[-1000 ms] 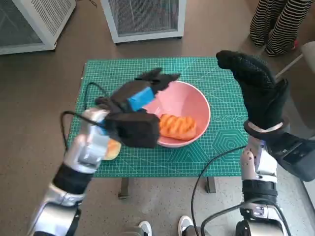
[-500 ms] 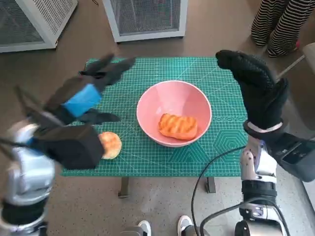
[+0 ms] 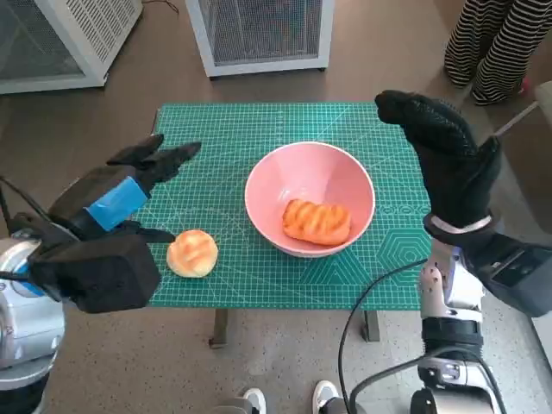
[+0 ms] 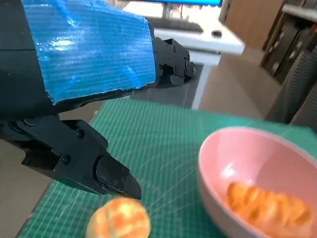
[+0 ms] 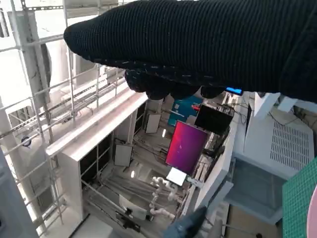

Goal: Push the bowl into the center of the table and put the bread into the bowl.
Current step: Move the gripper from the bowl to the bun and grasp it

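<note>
one bread (image 3: 316, 221) is seen in the bowl (image 3: 285, 179); a bun (image 3: 191, 253) lies left of it; the left hand (image 3: 121, 191) is spread empty; the right hand (image 3: 448, 155) is raised, nothing held

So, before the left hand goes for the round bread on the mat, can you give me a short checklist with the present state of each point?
1. Bowl near the middle of the green mat: ok.
2. Long bread lies inside the bowl: ok.
3. Round bun in the bowl: not ok, it lies on the mat beside the bowl.
4. Left hand free: ok, fingers apart, holding nothing, above the bun.
5. Right hand out of the way: ok, raised beside the table.
6. Right hand holds nothing: cannot tell, its fingers hardly show.
</note>
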Controlling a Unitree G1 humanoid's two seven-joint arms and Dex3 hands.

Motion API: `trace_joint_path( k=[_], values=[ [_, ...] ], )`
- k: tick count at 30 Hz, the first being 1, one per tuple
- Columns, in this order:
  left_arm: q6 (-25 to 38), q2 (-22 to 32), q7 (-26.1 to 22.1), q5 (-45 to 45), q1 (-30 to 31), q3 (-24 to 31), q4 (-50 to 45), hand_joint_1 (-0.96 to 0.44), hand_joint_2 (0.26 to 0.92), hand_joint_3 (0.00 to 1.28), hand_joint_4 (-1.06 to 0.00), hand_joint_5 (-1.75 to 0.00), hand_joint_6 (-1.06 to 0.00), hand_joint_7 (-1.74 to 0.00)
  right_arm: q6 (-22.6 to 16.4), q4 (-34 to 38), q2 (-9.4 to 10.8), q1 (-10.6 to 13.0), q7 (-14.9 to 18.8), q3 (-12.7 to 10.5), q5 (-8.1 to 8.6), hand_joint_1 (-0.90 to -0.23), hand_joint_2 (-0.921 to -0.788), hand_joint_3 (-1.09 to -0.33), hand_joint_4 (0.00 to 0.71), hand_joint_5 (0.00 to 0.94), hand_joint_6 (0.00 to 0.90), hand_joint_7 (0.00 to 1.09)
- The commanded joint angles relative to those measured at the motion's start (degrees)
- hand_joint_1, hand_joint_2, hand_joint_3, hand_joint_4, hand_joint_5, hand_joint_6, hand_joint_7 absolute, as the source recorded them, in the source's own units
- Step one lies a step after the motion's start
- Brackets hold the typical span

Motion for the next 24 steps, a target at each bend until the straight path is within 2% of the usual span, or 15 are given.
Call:
trace_joint_path(
  k=[1, 13, 24],
  values=[
    [-0.29, 0.99, 0.09, 2.16, 1.16, -2.49, 0.54, -0.13, 0.746, 0.00, -0.06, 0.00, -0.23, -0.04, 1.05, 1.01, 0.43, -0.03, 0.20, 0.14, 0.72, -0.609, -0.921, -0.655, 0.216, 0.000, 0.005, 0.56],
    [0.79, -1.31, 1.22, 6.35, 1.21, -8.78, 6.95, -0.16, 0.749, 0.00, -0.06, 0.00, -0.23, -0.02, 1.76, 0.98, 0.10, -0.14, 1.19, -0.22, 1.77, -0.612, -0.921, -0.641, 0.218, 0.002, 0.005, 0.57],
    [3.41, -3.23, 1.04, 9.88, 1.18, -12.67, 9.80, -0.09, 0.750, 0.00, -0.06, 0.00, -0.24, -0.01, 1.57, 1.08, -0.50, -0.05, 1.45, -0.37, 1.98, -0.612, -0.921, -0.641, 0.219, 0.001, 0.005, 0.57]
  ],
)
